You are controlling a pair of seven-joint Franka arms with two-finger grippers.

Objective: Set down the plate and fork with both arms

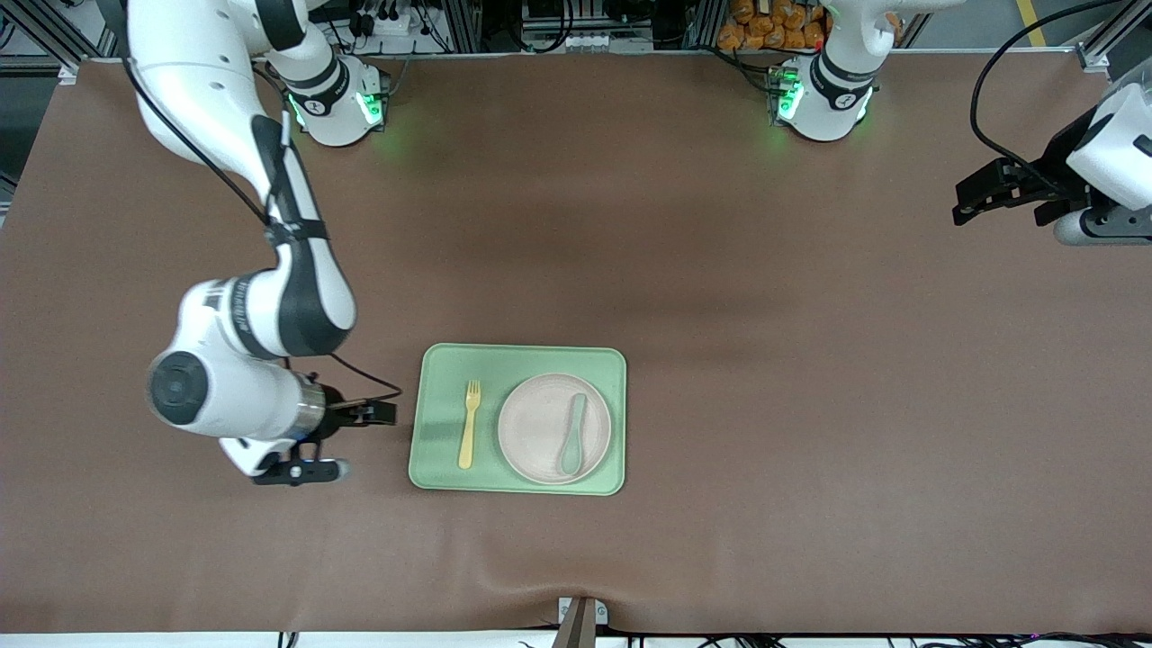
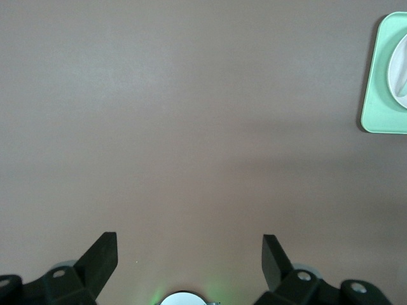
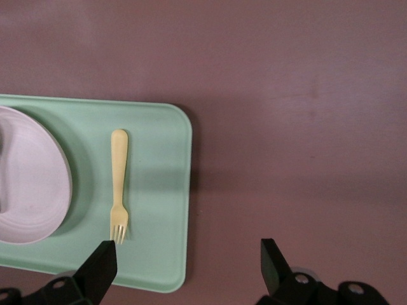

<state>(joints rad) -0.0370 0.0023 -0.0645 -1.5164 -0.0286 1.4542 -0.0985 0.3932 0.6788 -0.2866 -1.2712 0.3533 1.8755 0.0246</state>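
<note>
Nearest the front camera sits a light-green tray [image 1: 517, 419] on the brown table [image 1: 765, 360]. On it the off-white plate [image 1: 540, 432] lies toward the left arm's end, with a grey-green spoon [image 1: 573, 436] resting on it. Just beside the plate, toward the right arm's end, the pale-yellow fork [image 1: 469, 424] lies flat on the tray floor. Close to the tray's edge at that end hangs the right gripper [image 1: 378, 413]; the left gripper [image 1: 976, 200] waits well apart at the table's other end.

From the left wrist, both fingers [image 2: 98, 257] stand wide apart over bare table, nothing between them, a tray corner [image 2: 375, 121] off at the frame's edge.

From the right wrist, the fingers [image 3: 102, 267] are spread and empty, with the fork [image 3: 119, 184], tray [image 3: 159, 190] and plate [image 3: 32, 190] below.
</note>
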